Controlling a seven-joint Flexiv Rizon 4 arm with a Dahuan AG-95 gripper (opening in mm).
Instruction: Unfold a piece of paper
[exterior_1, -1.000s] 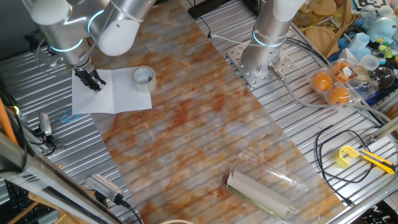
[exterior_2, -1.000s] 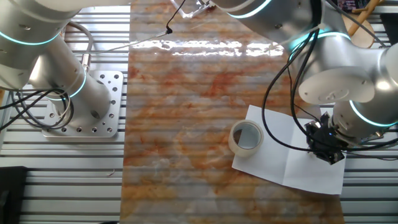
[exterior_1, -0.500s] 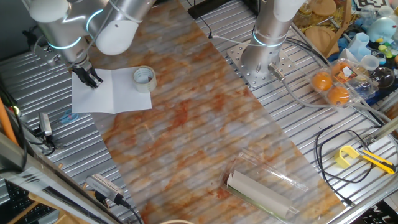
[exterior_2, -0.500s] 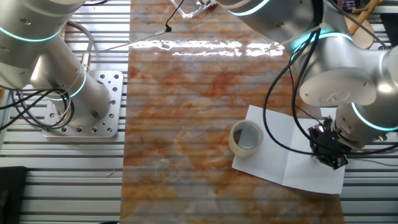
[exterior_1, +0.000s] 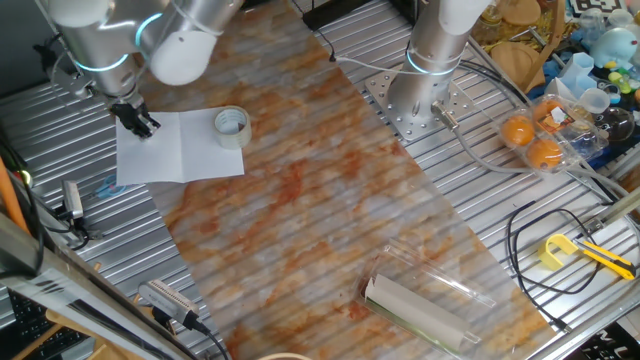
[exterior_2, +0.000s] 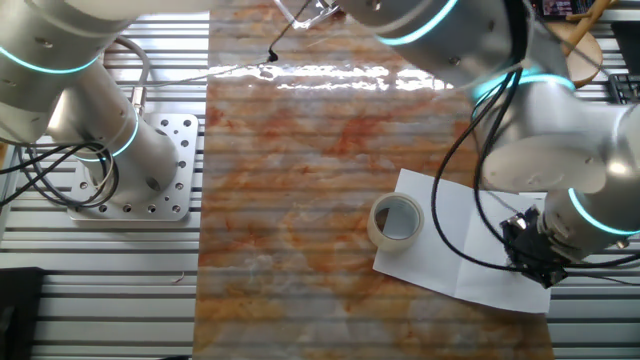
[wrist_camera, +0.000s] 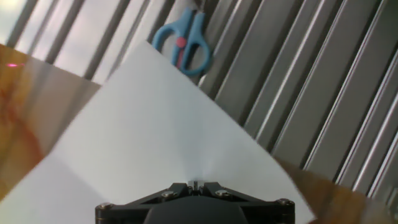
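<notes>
one hand seemingly pinching the paper edge

Tape roll on piece of paper edge, end effector over opposite corner, scissors beyond

The piece of paper lies open and flat, crease down its middle. The tape roll sits on the paper's right edge. At the paper's upper left corner, the gripper hangs low, its dark fingers seemingly together — too small to call.
</notes>
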